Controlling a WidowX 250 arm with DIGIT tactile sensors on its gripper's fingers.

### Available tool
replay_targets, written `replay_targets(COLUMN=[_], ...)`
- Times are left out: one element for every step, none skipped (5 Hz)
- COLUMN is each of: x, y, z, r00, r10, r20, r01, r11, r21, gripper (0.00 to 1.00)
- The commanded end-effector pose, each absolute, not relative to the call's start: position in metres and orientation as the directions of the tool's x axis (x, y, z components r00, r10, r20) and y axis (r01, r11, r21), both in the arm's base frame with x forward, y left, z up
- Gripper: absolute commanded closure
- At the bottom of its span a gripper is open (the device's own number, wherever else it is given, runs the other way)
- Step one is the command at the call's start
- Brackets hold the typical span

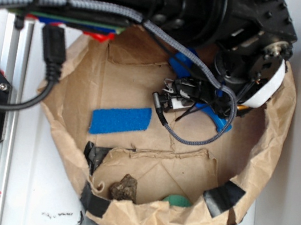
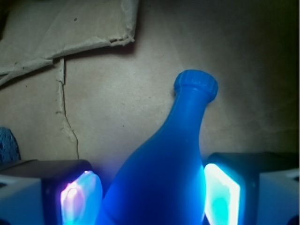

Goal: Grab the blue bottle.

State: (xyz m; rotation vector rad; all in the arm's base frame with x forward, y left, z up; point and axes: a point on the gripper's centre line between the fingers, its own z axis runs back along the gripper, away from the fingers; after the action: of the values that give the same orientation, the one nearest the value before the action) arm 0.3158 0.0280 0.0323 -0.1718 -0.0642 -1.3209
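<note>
Gripper (image 2: 150,197) pads (image 2: 222,194) are seen on either side of the blue bottle (image 2: 164,164), parted, both touching it or almost so. Inside the paper bag (image 1: 260,148) the bottle is lying on the brown floor. Grasping is judged under way; lifting the bottle is called for next.

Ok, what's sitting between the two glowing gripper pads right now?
The solid blue plastic bottle: in the wrist view its wide body fills the gap between the gripper pads, neck pointing away.
</note>
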Motion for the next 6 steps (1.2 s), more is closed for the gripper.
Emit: replay_targets(x=[0.283, 0.275, 0.273, 0.27, 0.271, 0.265], y=[0.015, 0.013, 0.009, 0.012, 0.018, 0.013], z=[0.118, 0.149, 0.16, 0.159, 0.161, 0.165], r00=[0.313, 0.38, 0.605, 0.782, 0.91, 0.978], r10=[-0.928, -0.898, -0.78, -0.604, -0.395, -0.163], r20=[0.201, 0.222, 0.161, 0.152, 0.124, 0.129], r01=[0.949, 0.921, 0.795, 0.619, 0.405, 0.167], r11=[0.315, 0.389, 0.604, 0.781, 0.912, 0.986], r21=[-0.021, -0.004, -0.057, -0.079, -0.071, -0.021], gripper=[1.0, 1.0, 1.0, 1.0, 1.0, 1.0])
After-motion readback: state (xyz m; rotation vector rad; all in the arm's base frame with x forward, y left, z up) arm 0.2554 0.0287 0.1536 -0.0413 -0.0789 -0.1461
